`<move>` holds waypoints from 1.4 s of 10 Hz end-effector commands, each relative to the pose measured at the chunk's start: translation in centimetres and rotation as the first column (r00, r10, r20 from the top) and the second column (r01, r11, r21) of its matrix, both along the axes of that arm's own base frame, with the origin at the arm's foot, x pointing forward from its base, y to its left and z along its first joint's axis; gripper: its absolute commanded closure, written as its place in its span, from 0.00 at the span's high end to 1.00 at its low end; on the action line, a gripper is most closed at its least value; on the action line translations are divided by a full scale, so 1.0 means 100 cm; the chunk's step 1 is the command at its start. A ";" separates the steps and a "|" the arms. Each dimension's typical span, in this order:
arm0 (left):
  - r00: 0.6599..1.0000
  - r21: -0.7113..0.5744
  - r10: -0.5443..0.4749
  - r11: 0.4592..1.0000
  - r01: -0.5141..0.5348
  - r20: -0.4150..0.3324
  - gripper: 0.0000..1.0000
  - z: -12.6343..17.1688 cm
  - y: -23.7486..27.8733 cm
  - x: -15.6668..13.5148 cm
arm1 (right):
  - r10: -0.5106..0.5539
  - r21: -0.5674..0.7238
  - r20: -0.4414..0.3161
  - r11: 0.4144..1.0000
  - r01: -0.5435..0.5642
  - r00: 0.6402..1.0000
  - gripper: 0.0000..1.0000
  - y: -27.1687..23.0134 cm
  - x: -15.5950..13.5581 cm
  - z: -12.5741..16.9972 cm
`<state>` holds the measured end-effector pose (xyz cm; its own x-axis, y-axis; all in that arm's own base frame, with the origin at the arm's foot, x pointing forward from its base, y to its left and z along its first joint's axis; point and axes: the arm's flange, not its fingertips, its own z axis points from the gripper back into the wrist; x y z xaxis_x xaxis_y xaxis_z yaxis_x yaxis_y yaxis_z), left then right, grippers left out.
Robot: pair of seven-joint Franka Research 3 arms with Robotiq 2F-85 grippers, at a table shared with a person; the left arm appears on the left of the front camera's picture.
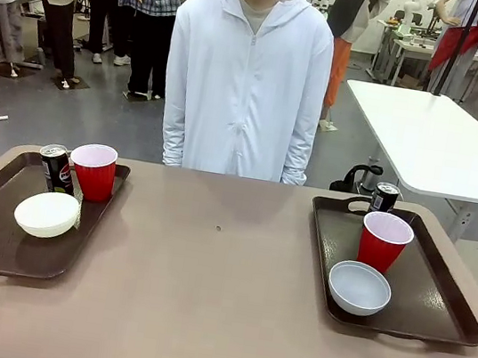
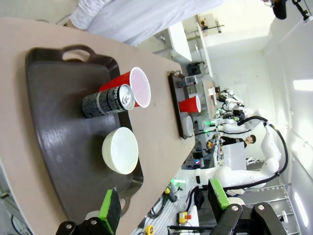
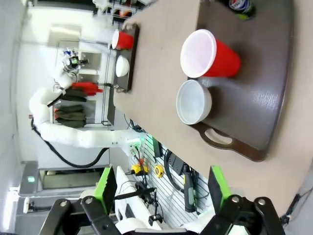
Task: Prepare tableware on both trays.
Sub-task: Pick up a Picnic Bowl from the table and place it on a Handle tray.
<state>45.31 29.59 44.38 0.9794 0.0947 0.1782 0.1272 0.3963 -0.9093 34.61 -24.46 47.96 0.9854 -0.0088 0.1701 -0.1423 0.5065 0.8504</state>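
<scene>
Sitting beyond gaping left pincer [image 2: 164, 208]: bowl [image 2: 120, 150], tray [image 2: 54, 117].

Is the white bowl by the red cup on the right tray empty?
Yes, empty. The bowl sits upright and its bare pale inside shows, beside the red cup.

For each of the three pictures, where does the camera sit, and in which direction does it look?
Front: robot's side, looking across the table at the standing person.
Left wrist: above the left tray, left pincer open at bottom.
Right wrist: above the right tray, right pincer open at bottom.
Shared: both wrist views also show the opposite tray farther off.
</scene>
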 end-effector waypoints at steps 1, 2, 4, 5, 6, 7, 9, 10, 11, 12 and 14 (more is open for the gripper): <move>1.000 0.008 0.007 1.000 -0.007 0.001 0.95 0.002 -0.001 -0.002 | -0.031 0.028 -0.011 0.999 0.032 0.999 0.98 -0.013 0.004 -0.003; 1.000 0.008 0.007 1.000 -0.007 0.001 0.95 0.002 -0.001 -0.002 | -0.051 0.010 -0.031 0.999 0.052 0.998 0.98 -0.014 0.003 -0.007; 1.000 0.008 0.007 1.000 -0.007 0.001 0.95 0.002 -0.001 -0.002 | -0.038 0.006 -0.032 0.999 0.038 0.999 0.98 -0.015 -0.004 -0.014; 1.000 0.008 0.007 1.000 -0.007 0.001 0.95 0.002 -0.001 -0.002 | -0.038 0.006 -0.032 0.999 0.038 0.999 0.98 -0.015 -0.004 -0.014; 1.000 0.008 0.007 1.000 -0.007 0.001 0.95 0.002 -0.001 -0.002 | -0.038 0.006 -0.032 0.999 0.038 0.999 0.98 -0.015 -0.004 -0.014; 1.000 0.008 0.007 1.000 -0.007 0.001 0.95 0.002 -0.001 -0.002 | -0.038 0.006 -0.032 0.999 0.038 0.999 0.98 -0.015 -0.004 -0.014; 1.000 0.008 0.007 1.000 -0.007 0.001 0.95 0.002 -0.001 -0.002 | -0.038 0.006 -0.032 0.999 0.038 0.999 0.98 -0.015 -0.004 -0.014; 1.000 0.008 0.007 1.000 -0.007 0.001 0.95 0.002 -0.001 -0.002 | -0.038 0.006 -0.032 0.999 0.038 0.999 0.98 -0.015 -0.004 -0.014; 1.000 0.008 0.007 1.000 -0.007 0.001 0.95 0.002 -0.001 -0.002 | -0.038 0.006 -0.032 0.999 0.038 0.999 0.98 -0.015 -0.004 -0.014; 1.000 0.008 0.007 1.000 -0.007 0.001 0.95 0.002 -0.001 -0.002 | -0.038 0.006 -0.032 0.999 0.038 0.999 0.98 -0.015 -0.004 -0.014; 1.000 0.008 0.007 1.000 -0.007 0.001 0.95 0.002 -0.001 -0.002 | -0.038 0.006 -0.032 0.999 0.038 0.999 0.98 -0.015 -0.004 -0.014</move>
